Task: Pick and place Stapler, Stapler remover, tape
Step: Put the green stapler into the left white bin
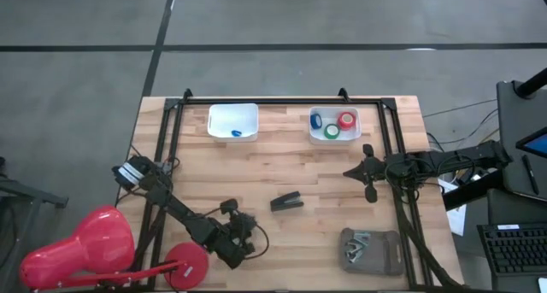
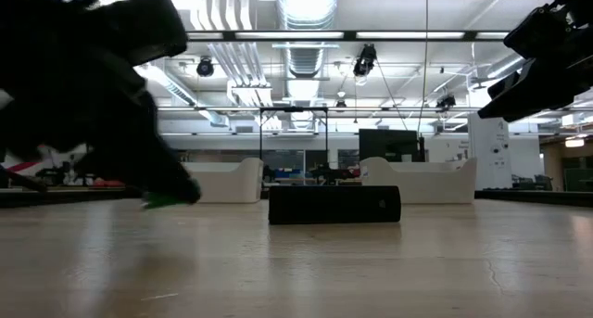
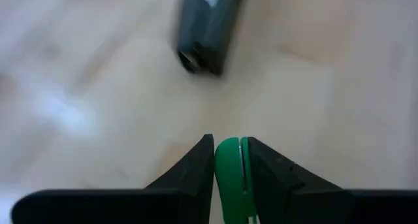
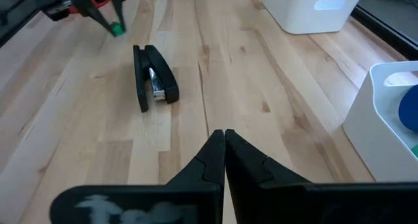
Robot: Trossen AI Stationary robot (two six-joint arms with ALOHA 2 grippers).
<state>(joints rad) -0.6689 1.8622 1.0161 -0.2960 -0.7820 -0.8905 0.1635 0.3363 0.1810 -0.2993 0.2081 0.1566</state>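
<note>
On the wooden table (image 1: 282, 156), the left tool (image 3: 228, 160) pinches a green item (image 3: 228, 178).

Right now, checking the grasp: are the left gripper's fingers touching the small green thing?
Touching. The left wrist view shows the left gripper with both dark fingers pressed against the sides of the green thing, no gap.

Grey pouch (image 1: 371, 250), red lamp (image 1: 81, 246), perhaps.
</note>
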